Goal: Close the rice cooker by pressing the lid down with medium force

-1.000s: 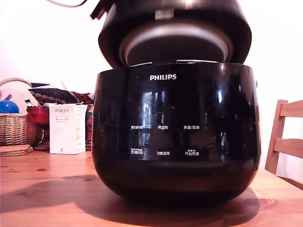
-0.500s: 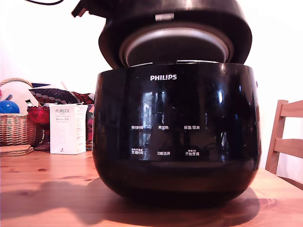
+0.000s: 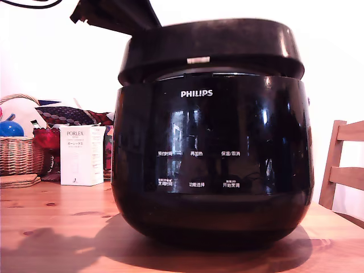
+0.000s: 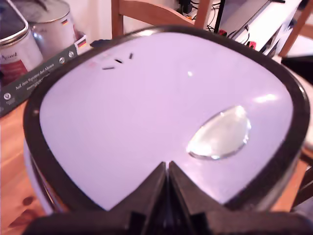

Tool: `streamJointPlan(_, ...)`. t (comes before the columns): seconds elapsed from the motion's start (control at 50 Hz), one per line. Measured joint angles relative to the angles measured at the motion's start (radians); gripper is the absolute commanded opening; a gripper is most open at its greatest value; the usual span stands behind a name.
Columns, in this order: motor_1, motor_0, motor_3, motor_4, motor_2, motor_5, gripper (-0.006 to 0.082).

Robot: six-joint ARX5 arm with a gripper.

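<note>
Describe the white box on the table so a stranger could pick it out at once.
Start at the big black rice cooker in the middle of the wooden table. On the exterior view's left of it, further back, stands a small upright white box. It is the only plain white carton there, printed "PORLEX" near its top, with a wicker basket further left and patterned red and dark fabric behind it.

Rice cooker (image 3: 211, 165) & lid (image 3: 210, 45): glossy black plastic; table (image 3: 51, 227) wood; basket (image 3: 17, 153) wicker.
</note>
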Motion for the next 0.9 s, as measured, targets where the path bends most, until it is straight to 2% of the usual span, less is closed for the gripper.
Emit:
streamJointPlan(0.62, -0.057, -0.039, 0.185, -0.034, -0.156, 0.006, -0.0020)
streamJointPlan(0.9, -0.069, -0.038, 0.200, -0.026, -0.183, 0.004, -0.0020)
